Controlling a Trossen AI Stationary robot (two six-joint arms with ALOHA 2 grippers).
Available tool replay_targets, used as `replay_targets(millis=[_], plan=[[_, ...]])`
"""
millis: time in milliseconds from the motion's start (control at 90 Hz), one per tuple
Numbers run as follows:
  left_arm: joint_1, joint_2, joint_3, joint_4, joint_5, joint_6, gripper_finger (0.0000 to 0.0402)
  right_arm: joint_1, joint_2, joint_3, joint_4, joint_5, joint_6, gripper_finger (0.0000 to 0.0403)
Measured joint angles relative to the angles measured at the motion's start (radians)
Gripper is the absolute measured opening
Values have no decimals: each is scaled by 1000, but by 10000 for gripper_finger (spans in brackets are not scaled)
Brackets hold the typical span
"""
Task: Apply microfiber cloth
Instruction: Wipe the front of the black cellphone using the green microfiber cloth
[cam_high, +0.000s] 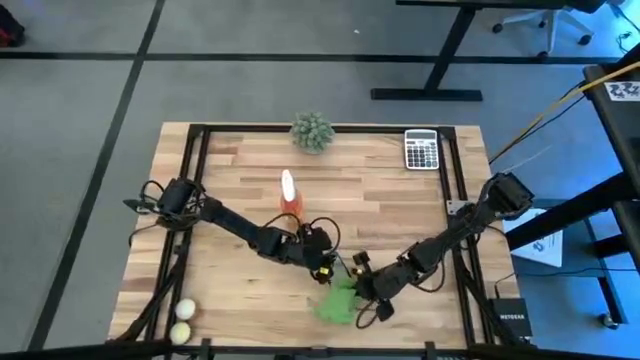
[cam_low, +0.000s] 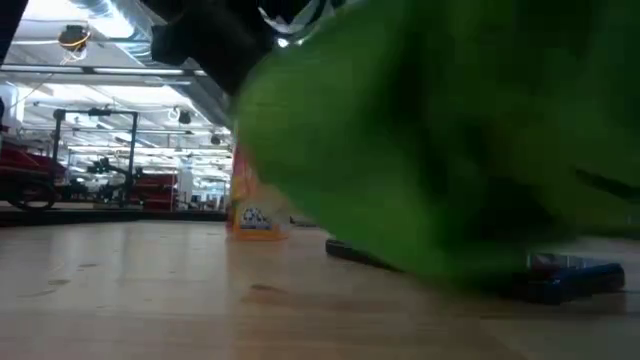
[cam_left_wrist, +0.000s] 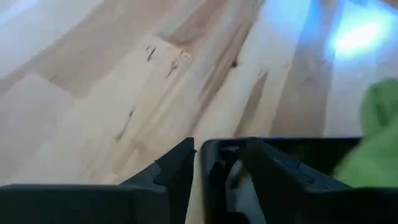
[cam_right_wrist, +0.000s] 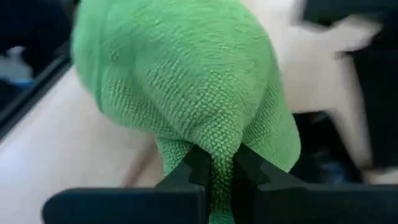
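The microfiber cloth (cam_high: 338, 302) is a bright green bunch near the table's front edge, held by my right gripper (cam_high: 364, 287), which is shut on it. In the low view the cloth (cam_low: 430, 140) fills most of the picture above a dark flat thing (cam_low: 575, 278) that lies on the table. My left gripper (cam_high: 322, 265) is partly open just to the cloth's far left, low over the wood. In its wrist view the dark flat thing (cam_left_wrist: 311, 155) lies right beside its fingertips. My right gripper pinches a gathered fold of the cloth (cam_right_wrist: 224, 177) between its two fingers (cam_right_wrist: 198, 167). The rest bulges out beyond the fingertips as a rounded bunch. My left gripper stands with parted fingers at the dark flat thing's edge. I cannot tell whether it touches it.
An orange spray bottle (cam_high: 290, 195) stands upright at mid-table, behind my left arm. A grey-green plant ball (cam_high: 312, 131) and a calculator (cam_high: 421, 150) sit at the far edge. Two pale balls (cam_high: 182, 322) lie at the near left corner.
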Motion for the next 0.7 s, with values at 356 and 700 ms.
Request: replay_targets(millis=[356,700], plan=[[-7,67,4,14,75,-74,131,6,-13,8,-323,43,28,10],[-18,66,-1,80,113,-91,131,5,-148,12,-522,124,50,10]])
